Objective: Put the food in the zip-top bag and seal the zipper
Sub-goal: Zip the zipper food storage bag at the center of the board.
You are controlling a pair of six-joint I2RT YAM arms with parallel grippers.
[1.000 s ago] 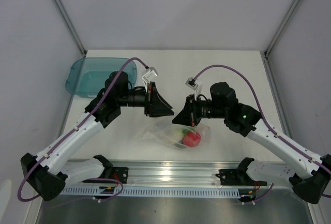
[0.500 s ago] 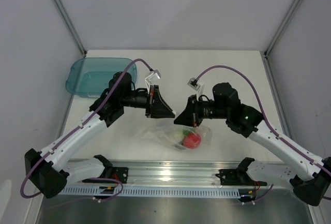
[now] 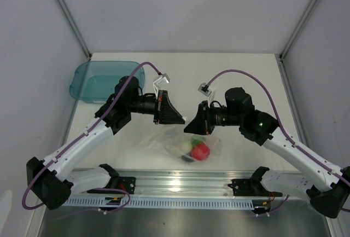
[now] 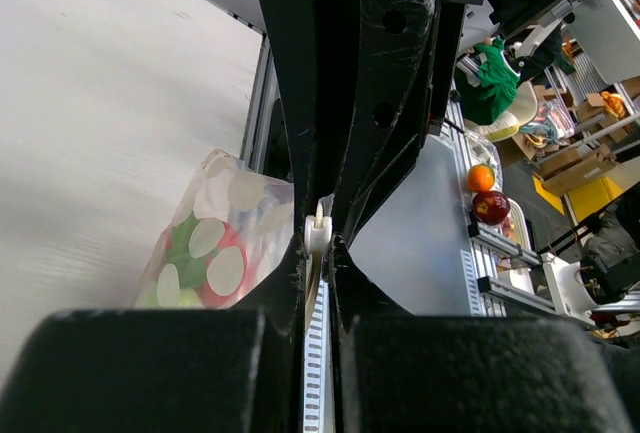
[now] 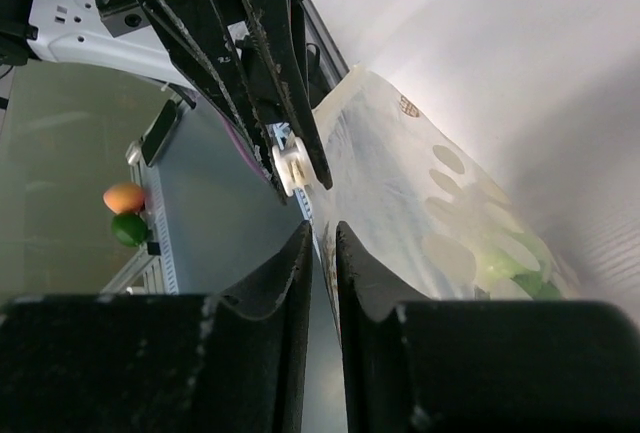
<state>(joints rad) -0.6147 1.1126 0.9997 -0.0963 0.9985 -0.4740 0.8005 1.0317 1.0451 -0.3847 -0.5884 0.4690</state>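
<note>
The clear zip-top bag hangs between my two grippers over the table's front. Inside it are the red tomato ball, the white radish with green leaves and a dark piece. My left gripper is shut on the white slider of the zipper. The bag and the tomato show to its left. My right gripper is loosening on the bag's top edge, close to the slider. The bag's side fills the right of that view.
A translucent teal tray stands at the table's back left, behind the left arm. The metal rail with both arm bases runs along the near edge, just below the bag.
The left gripper has barely moved. The bag has sagged toward the near edge, and the dark piece now shows under the radish.
</note>
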